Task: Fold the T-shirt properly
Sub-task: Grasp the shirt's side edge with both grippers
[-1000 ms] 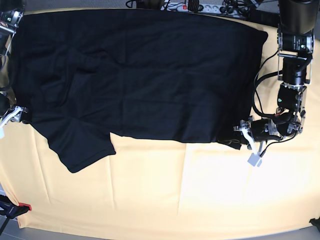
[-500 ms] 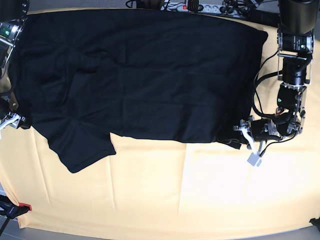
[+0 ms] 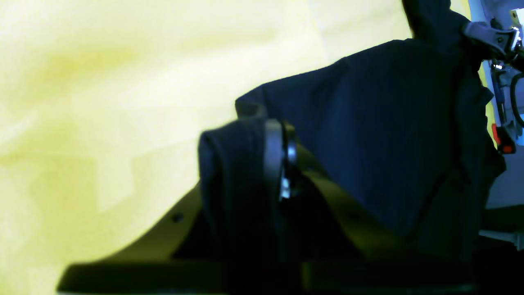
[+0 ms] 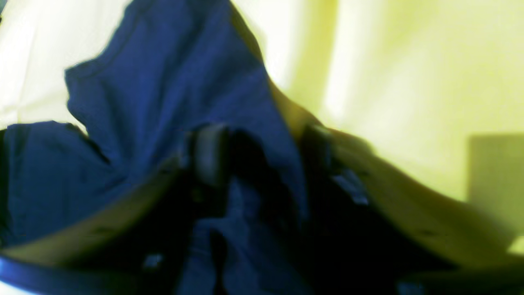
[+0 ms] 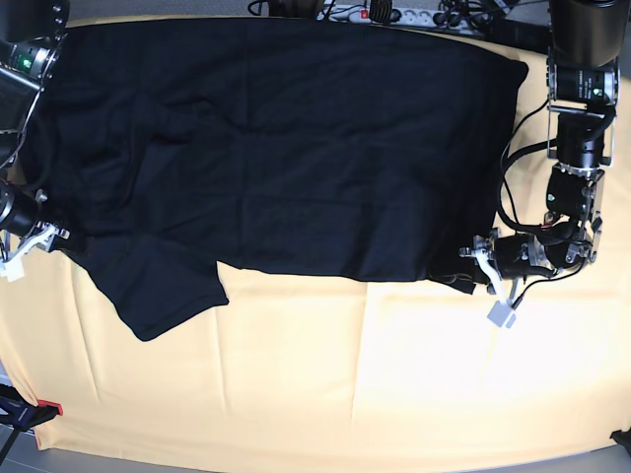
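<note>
1. The T-shirt (image 5: 286, 148) lies spread flat on the yellow cloth (image 5: 375, 374), covering most of the upper half of the base view; one sleeve (image 5: 163, 291) sticks out toward the near edge at that view's left.
2. Left gripper (image 5: 471, 268) sits at the shirt's near corner on the base view's right. Jaws are closed tight w/ a roll of black fabric pinched between them, seen bunched in the left wrist view (image 3: 241, 172).
3. Left arm (image 5: 577, 148) comes down along the right edge, then bends so the wrist lies low, pointing sideways into the shirt.
4. Right gripper (image 5: 35, 236) is at the shirt's left edge, just above the sleeve.
5. In the right wrist view, fabric (image 4: 245, 172) lies between its fingers (image 4: 208, 155), w/ jaws partly apart; can't tell if it grips yet, pic is blurred.
6. Right arm (image 5: 25, 69) runs down the left edge.
</note>
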`<state>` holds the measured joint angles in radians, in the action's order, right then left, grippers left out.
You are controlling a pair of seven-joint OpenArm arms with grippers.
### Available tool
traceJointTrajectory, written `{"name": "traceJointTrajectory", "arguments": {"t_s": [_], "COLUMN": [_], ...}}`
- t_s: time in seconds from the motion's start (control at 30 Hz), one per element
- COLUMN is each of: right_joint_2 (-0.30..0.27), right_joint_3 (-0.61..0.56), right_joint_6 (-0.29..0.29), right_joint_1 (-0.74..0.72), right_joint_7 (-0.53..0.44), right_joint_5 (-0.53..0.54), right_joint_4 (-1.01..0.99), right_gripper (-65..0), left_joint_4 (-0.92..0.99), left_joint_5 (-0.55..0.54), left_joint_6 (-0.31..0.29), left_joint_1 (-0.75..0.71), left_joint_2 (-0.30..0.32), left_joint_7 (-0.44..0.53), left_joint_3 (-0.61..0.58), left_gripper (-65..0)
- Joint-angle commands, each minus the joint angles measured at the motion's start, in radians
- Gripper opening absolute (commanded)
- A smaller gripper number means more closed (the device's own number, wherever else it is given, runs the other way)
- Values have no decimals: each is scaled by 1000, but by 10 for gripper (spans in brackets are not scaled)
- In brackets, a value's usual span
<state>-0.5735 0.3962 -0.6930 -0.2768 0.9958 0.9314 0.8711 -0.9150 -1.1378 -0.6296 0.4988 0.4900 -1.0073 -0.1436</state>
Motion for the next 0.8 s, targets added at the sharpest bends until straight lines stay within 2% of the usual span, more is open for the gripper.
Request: {"name": "traceJointTrajectory", "arguments": {"t_s": [0.0, 0.07, 0.1, 0.17, 0.23, 0.47, 0.63, 0.77], "right_joint_2": [-35, -45, -49, -54, -56, -54, -39, -24], "right_joint_3": [4, 4, 4, 4, 4, 3, 2, -44], "right_joint_6": [-5, -5, -5, -5, -5, -5, -5, -5], "right_joint_1": [-17, -18, -17, -18, -17, -18, -40, -84], "right_joint_7": [-8, -9, -16, -36, -76, -256, -279, -327], "right_joint_5": [8, 8, 8, 6, -8, -183, -239, -286], "right_joint_4": [12, 12, 12, 12, 12, 12, 12, 12], "right_gripper": [-512, -628, -650, -650, -650, -650, -650, -650], "left_joint_4": [-14, -14, -14, -14, -14, -14, -14, -14], "left_joint_5": [-23, -22, -21, -2, 37, 249, 444, 506], "left_joint_6": [-8, -8, -13, -42, -44, -44, -43, 2], "left_joint_1": [31, 35, 38, 45, 53, 53, 53, 53], "left_joint_2": [14, 15, 15, 15, 15, 14, 13, 14], "left_joint_7": [12, 12, 16, 32, 66, 269, 429, 507], "left_joint_3": [7, 7, 7, 7, 7, 7, 7, 7], "left_gripper": [-650, -650, -650, -650, -650, -650, -650, -650]}}
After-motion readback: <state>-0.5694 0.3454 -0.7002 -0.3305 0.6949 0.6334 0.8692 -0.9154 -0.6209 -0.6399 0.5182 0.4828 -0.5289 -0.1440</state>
